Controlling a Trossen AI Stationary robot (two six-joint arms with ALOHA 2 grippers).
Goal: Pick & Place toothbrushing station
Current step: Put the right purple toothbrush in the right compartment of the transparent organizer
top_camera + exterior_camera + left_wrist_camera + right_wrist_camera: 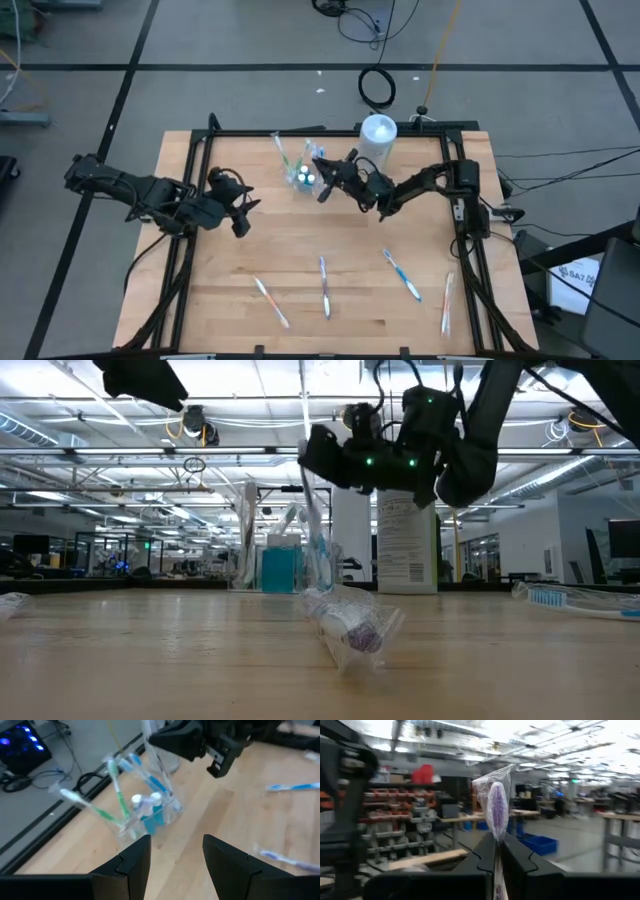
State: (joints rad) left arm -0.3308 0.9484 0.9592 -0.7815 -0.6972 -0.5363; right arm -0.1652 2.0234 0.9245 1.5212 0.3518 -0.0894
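A small clear tumbler stands at the table's far middle. It holds several toothbrushes and white-capped blue toothpaste tubes. My right gripper hovers just right of and above the tumbler and is shut on a clear-wrapped toothbrush, which has a purple head. My left gripper is open and empty, left of the tumbler and nearer the table's front; its fingers point at the tumbler. Several wrapped toothbrushes lie flat on the table's near half. My right gripper pinches the wrapped toothbrush's handle between its two fingers, below the purple head. The brush lies across the fingers and stands nearly upright, lifted clear of the table. Its lower end reaches down to the tumbler's rim.
A tall white lidded container stands just behind my right arm at the far edge. Loose toothbrushes lie at the near left, near right and by the right rail. One of them shows close up in the low view.
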